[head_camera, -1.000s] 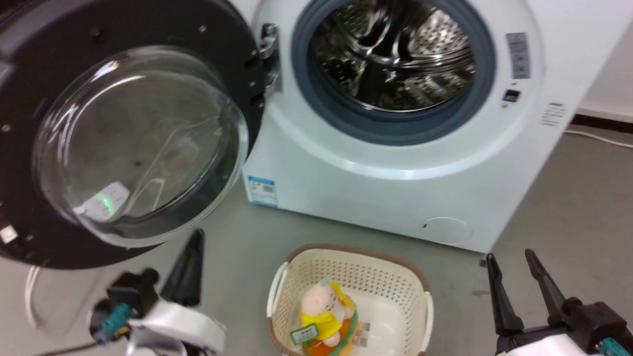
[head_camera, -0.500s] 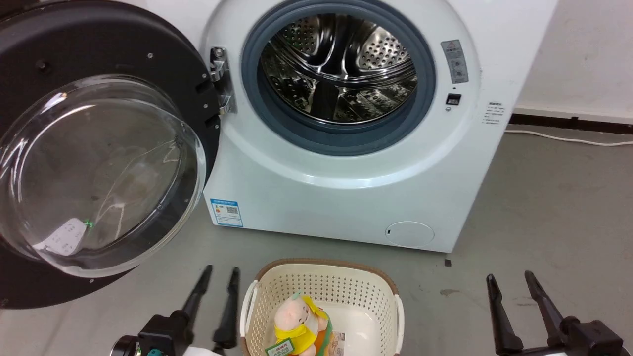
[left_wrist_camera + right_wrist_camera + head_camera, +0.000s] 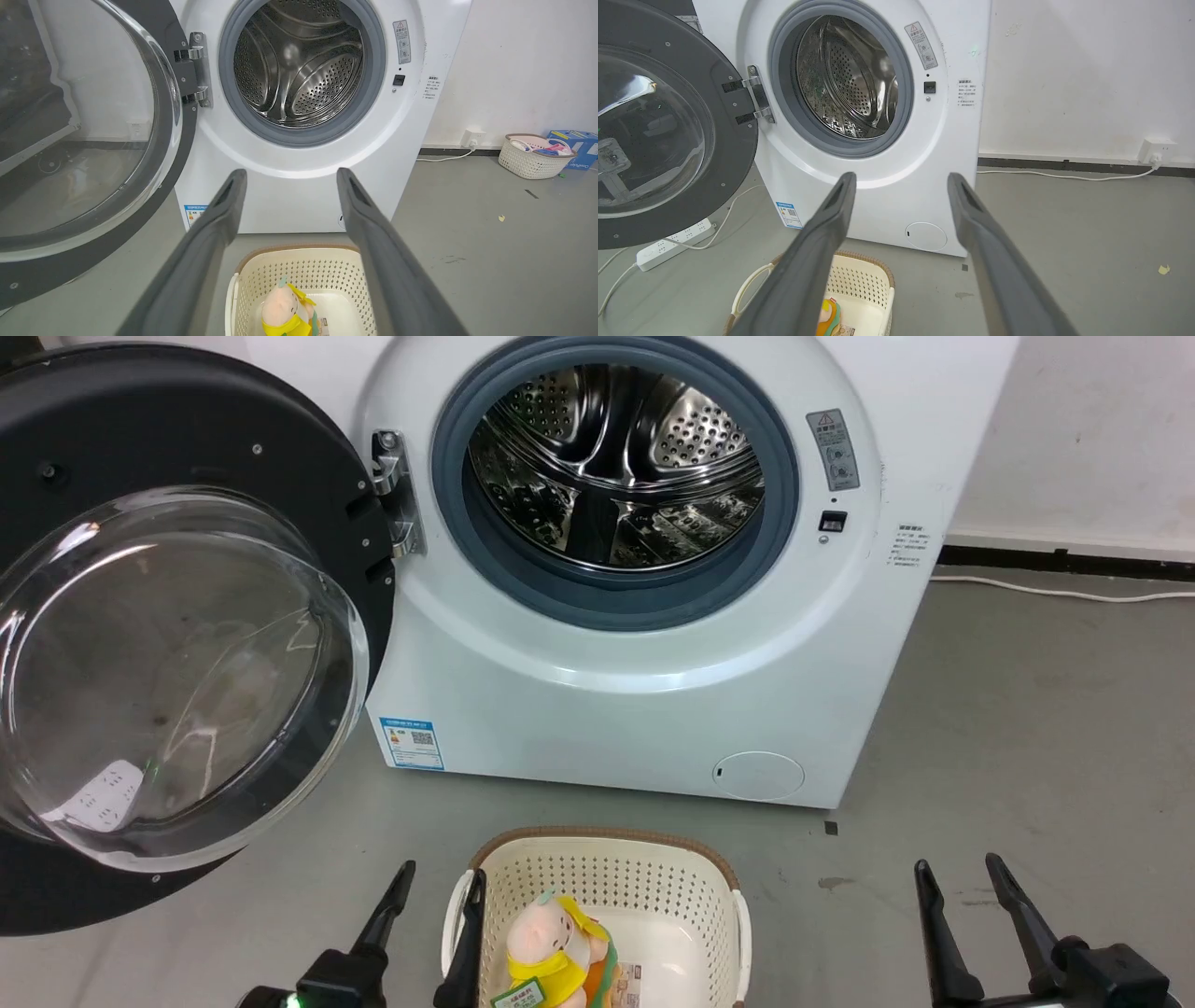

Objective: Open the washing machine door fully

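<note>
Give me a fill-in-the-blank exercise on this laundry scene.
The washing machine door stands swung out to the ____ of the drum mouth. The plush toy lies inside the ____. The left gripper and right gripper are both ____, not shut.
Missing: left; basket; open.

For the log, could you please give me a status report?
Left gripper and right gripper jaws open, empty. Large round black glass-windowed door swung wide. Cream perforated basket on floor ahead.
</note>
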